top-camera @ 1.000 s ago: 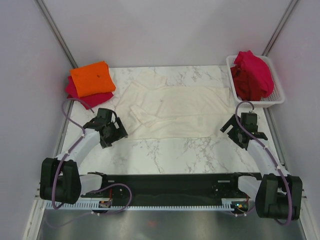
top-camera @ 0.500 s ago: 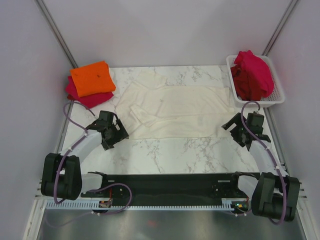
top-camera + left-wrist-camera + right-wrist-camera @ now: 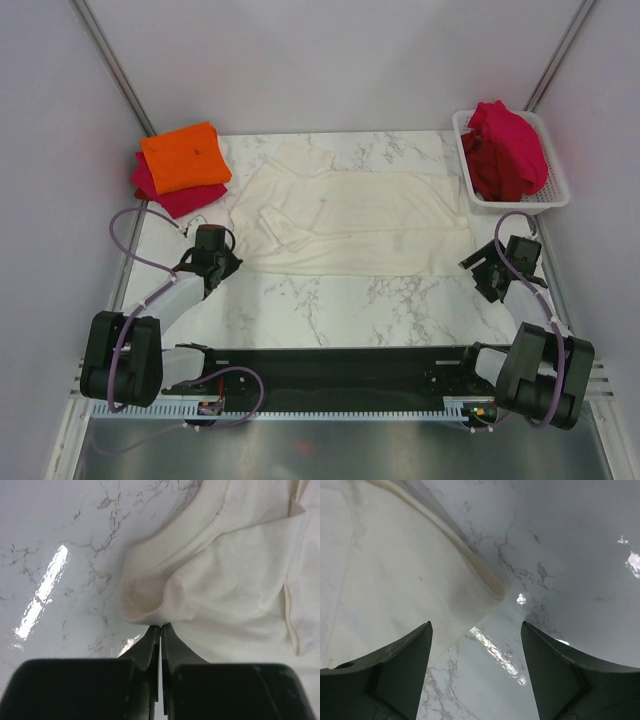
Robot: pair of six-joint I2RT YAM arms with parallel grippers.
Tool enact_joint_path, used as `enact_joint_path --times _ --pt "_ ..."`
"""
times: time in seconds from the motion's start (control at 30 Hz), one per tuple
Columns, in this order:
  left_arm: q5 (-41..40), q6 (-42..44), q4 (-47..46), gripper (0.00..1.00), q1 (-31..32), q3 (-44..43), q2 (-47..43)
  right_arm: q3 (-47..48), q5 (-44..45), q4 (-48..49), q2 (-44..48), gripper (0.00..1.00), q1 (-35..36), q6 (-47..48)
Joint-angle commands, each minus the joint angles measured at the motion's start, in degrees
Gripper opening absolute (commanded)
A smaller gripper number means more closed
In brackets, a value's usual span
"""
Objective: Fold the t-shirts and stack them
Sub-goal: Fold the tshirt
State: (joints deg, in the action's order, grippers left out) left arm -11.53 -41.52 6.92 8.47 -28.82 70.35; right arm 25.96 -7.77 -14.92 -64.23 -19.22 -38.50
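A cream-white t-shirt (image 3: 360,215) lies spread across the middle of the marble table. My left gripper (image 3: 222,262) sits low at its near left corner, and the left wrist view shows the jaws (image 3: 160,627) shut, with the cream cloth (image 3: 225,580) puckered at their tips. My right gripper (image 3: 485,270) stands open at the shirt's near right corner. Its fingers straddle the shirt's edge, one over cloth and one over bare marble. A folded orange t-shirt (image 3: 184,157) rests on a folded red one (image 3: 178,200) at the back left. More red t-shirts (image 3: 505,150) are heaped in the basket.
The white mesh basket (image 3: 558,195) stands at the back right corner. Grey walls close in the table on the left, back and right. Both arms' cables loop beside them near the table's side edges.
My left gripper slid down to the shirt's near left corner and shut on the cloth. My right arm swung outward and nearer, to the near right corner, its jaws slightly narrower.
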Motion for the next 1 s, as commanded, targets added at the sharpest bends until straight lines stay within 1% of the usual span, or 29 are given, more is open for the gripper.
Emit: enact_joint_path --times 0.0,0.03,0.13,0.17,0.3,0.33,0.4,0.43,0.47,0.53,0.6,0.63,0.73,0.77,0.83,0.9,0.97 --pt "-3.9 -1.7 -6.7 0.02 -0.1 0.4 -0.1 0.4 1.7 3.8 -2.7 0.79 -2.6 1.1" --pt "-3.7 -1.6 -6.7 0.02 -0.1 0.3 0.0 0.4 1.4 5.0 -4.1 0.73 -3.2 1.1" --pt "-3.2 -1.5 -6.7 0.02 -0.2 0.3 0.3 0.1 1.3 6.6 -6.3 0.67 -3.4 0.5" --pt "-3.0 -1.5 -6.7 0.02 -0.2 0.3 0.6 -0.3 1.4 7.4 -6.5 0.62 -3.4 0.4" --pt "-2.3 -1.5 -8.1 0.02 -0.1 0.1 1.4 -1.8 0.3 9.5 -6.8 0.51 -3.4 -0.1" --pt "-2.1 -1.5 -8.3 0.02 -0.2 0.0 1.5 -2.3 0.0 10.0 -6.8 0.46 -3.4 0.1" --pt "-1.8 -1.6 -8.2 0.02 -0.2 0.0 1.6 -2.7 -0.1 10.6 -6.9 0.38 -3.4 0.4" --pt "-1.4 -1.8 -8.2 0.02 -0.2 -0.1 1.6 -2.8 -0.1 11.0 -7.0 0.32 -3.4 0.6" --pt "-1.0 -1.9 -8.2 0.02 -0.1 0.1 1.3 -2.8 -0.1 11.1 -7.1 0.16 -3.3 1.0" --pt "0.8 -2.1 -8.1 0.02 -0.2 0.2 0.4 -2.6 0.2 11.1 -7.1 0.01 -3.4 0.8" --pt "2.3 -2.3 -7.3 0.02 0.0 0.3 -2.0 -1.6 0.5 9.8 -5.4 0.00 -3.6 0.1" --pt "2.6 -2.9 -5.4 0.02 -0.1 0.3 -3.3 -1.1 1.7 7.6 -4.3 0.00 -3.8 -0.3" --pt "0.9 -4.0 1.0 0.02 -0.1 0.3 -8.5 2.1 5.0 1.1 0.1 0.00 -5.4 0.4" --pt "0.6 -3.9 4.8 0.02 -0.2 0.0 -9.8 3.6 5.6 -0.2 0.9 0.00 -7.3 0.9" --pt "0.6 -3.9 8.5 0.02 -0.1 -0.4 -13.9 5.1 4.6 -4.3 1.0 0.00 -9.7 2.3" --pt "1.0 -4.8 13.0 0.02 -0.2 -0.2 -16.8 5.4 4.1 -5.6 0.9 0.00 -10.9 1.8" --pt "1.8 -5.1 15.0 0.02 -0.1 0.6 -20.6 3.9 3.5 -6.2 1.6 0.00 -11.7 0.4"
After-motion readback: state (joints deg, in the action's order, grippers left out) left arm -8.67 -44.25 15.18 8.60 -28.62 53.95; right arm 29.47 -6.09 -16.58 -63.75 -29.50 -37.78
